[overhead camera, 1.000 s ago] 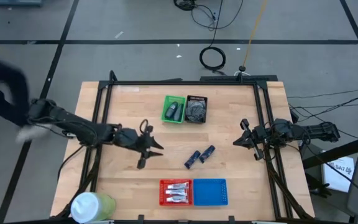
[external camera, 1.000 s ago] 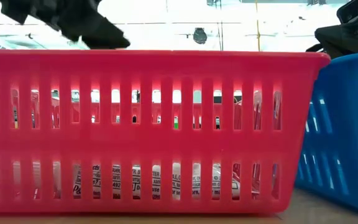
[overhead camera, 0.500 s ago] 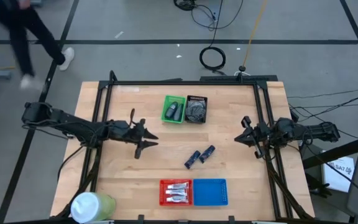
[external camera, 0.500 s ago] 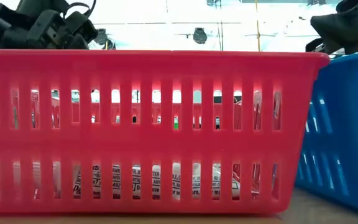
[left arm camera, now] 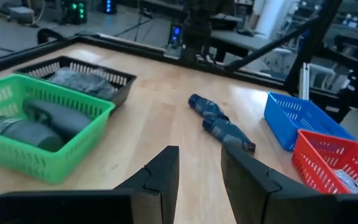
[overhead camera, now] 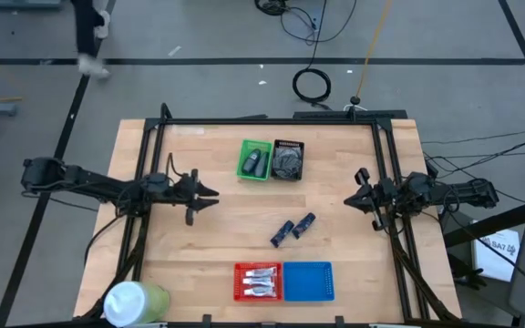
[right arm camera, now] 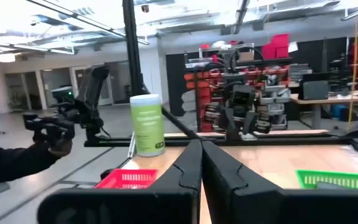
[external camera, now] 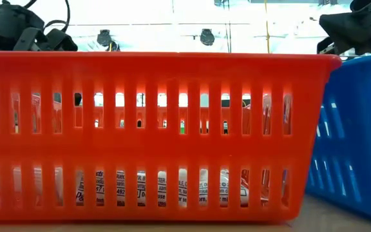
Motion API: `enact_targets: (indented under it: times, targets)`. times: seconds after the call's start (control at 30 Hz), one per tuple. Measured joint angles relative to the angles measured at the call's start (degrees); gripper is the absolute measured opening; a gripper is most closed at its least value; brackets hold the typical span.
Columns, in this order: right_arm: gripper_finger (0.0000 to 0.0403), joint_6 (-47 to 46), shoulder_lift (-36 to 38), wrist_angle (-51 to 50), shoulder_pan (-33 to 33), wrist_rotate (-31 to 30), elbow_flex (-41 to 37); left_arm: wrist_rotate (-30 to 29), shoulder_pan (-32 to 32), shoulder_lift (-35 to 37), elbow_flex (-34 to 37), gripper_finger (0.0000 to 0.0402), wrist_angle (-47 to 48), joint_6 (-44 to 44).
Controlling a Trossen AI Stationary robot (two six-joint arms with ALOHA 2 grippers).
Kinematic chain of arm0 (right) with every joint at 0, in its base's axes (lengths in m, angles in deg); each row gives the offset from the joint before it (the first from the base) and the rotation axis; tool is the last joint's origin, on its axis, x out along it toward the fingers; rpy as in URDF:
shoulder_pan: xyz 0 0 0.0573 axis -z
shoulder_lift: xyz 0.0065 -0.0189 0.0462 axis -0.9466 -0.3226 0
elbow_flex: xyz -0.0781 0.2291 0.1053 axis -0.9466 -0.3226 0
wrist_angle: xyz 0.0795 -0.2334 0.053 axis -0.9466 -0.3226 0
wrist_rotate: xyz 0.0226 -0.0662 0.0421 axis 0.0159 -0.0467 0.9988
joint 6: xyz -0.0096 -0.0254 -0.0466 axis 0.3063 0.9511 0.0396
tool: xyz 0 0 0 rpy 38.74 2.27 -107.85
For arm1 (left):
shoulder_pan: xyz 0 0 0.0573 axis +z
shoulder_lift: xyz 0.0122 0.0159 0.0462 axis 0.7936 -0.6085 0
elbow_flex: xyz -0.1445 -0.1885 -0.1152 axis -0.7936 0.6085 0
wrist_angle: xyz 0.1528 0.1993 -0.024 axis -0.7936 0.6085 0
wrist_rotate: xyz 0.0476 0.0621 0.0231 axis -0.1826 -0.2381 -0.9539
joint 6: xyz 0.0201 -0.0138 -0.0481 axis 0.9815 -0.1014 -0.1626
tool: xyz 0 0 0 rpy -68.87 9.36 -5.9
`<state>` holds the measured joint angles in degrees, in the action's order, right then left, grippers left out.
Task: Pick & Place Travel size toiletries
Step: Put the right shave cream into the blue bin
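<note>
Left gripper (overhead camera: pixel 204 196) spread, empty, at 9 o'clock | right gripper (overhead camera: pixel 357 196) pressed together, parked at 3 | your navy tubes (overhead camera: pixel 293 228) lie centre, blue tray (overhead camera: pixel 308 281) at 6 awaits them

You are working in a robotics lab: a wooden table (overhead camera: pixel 199 246) in a black metal frame (overhead camera: pixel 272 119) stands on a grey taped floor with loose cables (overhead camera: pixel 312 85), and behind it are red storage bins (right arm camera: pixel 278 46), workbenches and ceiling strip lights.
</note>
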<state>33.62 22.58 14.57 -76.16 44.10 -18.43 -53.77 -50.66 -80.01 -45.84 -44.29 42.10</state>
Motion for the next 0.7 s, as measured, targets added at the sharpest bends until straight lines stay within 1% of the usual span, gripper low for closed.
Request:
enact_targets:
  times: [0.07, 0.2, 0.3, 0.4, 0.47, 0.53, 0.6, 0.7]
  targets:
    - [0.0, 0.18, 0.0, 0.08, 0.02, -0.49, 0.0, -0.01, 0.49, 2.9, -0.02, 0.0115, 2.72, -0.83]
    - [0.0, 0.39, -0.17, 0.22, 0.0, -1.55, 0.0, 0.19, 0.46, 5.44, 0.02, 0.0115, 5.1, -0.02]
    - [0.0, 1.89, -2.51, 0.14, -0.02, -2.89, 0.0, 1.03, 0.46, 6.71, -0.1, 0.0115, 6.31, 1.2]
    - [0.0005, 0.72, -7.38, 2.42, -0.02, -6.69, 0.0, 1.08, 0.45, 7.81, -0.01, 0.0115, 8.56, 1.75]
    - [0.0018, -0.18, -11.53, 4.94, -0.02, -8.79, 0.36, 1.06, 0.47, 8.44, -0.01, 0.0115, 8.59, 1.76]
    - [0.0038, -0.39, -16.14, 5.82, -0.02, -9.47, 1.46, 1.06, 0.53, 8.87, -0.02, 0.0115, 8.86, 1.76]
    - [0.0064, -0.44, -21.27, 4.86, -0.02, -10.54, 3.65, 1.04, 0.73, 8.95, -0.04, 0.0115, 8.71, 1.75]
    - [0.0111, -0.44, -28.86, 6.11, -0.02, -10.59, 8.29, 1.03, 0.79, 8.92, -0.06, 0.0115, 8.8, 1.5]
